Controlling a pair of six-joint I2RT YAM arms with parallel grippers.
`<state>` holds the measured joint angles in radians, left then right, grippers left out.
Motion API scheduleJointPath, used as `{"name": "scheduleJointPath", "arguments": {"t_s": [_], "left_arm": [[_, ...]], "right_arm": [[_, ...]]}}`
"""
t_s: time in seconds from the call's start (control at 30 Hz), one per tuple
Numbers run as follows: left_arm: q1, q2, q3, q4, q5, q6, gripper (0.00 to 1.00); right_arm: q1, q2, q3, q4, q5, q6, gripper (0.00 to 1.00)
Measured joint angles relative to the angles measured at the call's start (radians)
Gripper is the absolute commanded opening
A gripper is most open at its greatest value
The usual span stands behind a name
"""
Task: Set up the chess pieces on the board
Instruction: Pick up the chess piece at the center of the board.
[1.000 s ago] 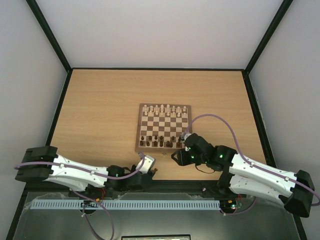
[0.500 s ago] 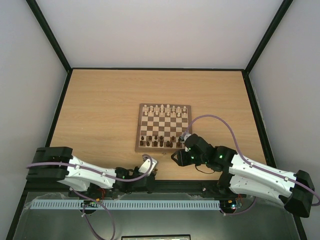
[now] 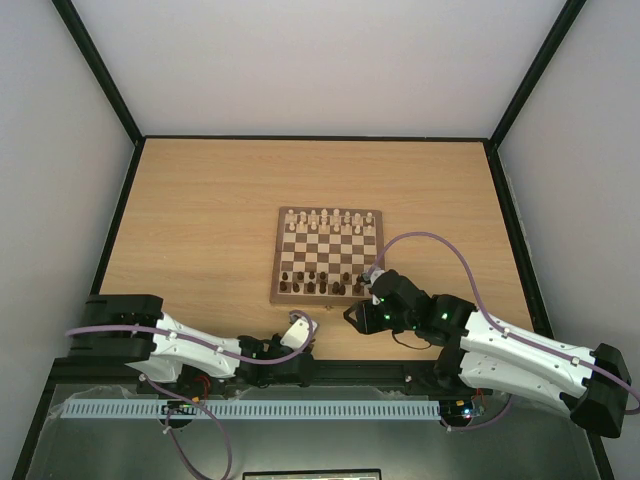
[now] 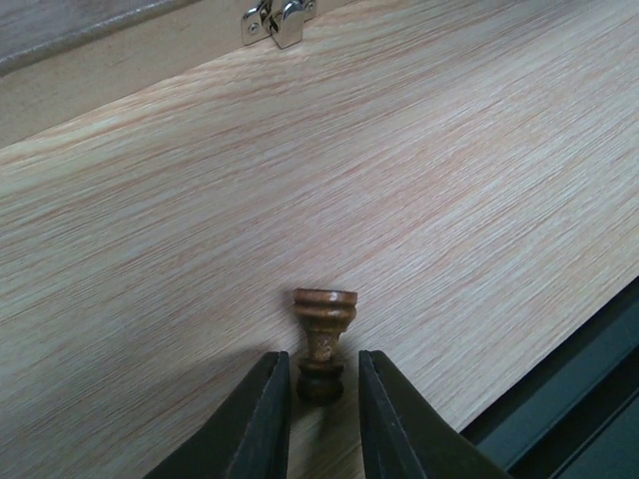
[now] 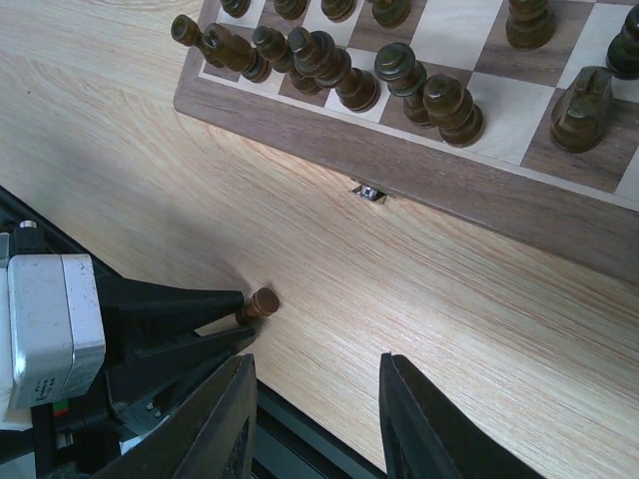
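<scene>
Dark chess piece (image 4: 324,309) lies on its side on the table (image 4: 449,150), short of the board (image 5: 449,175). My left gripper (image 4: 321,361) straddles its head, jaws a hair apart, not pinching. Light, hard, rounded wood that probably rolls, so I'd grip the neck; right gripper (image 5: 315,371) open, empty.
</scene>
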<state>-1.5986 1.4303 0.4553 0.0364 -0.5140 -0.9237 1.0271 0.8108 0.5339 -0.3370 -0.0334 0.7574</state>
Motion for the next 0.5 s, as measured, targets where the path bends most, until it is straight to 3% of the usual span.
{"name": "scheduleJointPath", "arguments": {"t_s": [0.27, 0.5], "left_arm": [[0.011, 0.029, 0.006, 0.043, -0.003, 0.009, 0.04], [0.016, 0.034, 0.012, 0.045, -0.002, 0.011, 0.02]], "right_arm": [[0.0, -0.001, -0.002, 0.0, 0.0, 0.002, 0.34], [0.0, -0.001, -0.003, 0.0, -0.001, 0.003, 0.34]]}}
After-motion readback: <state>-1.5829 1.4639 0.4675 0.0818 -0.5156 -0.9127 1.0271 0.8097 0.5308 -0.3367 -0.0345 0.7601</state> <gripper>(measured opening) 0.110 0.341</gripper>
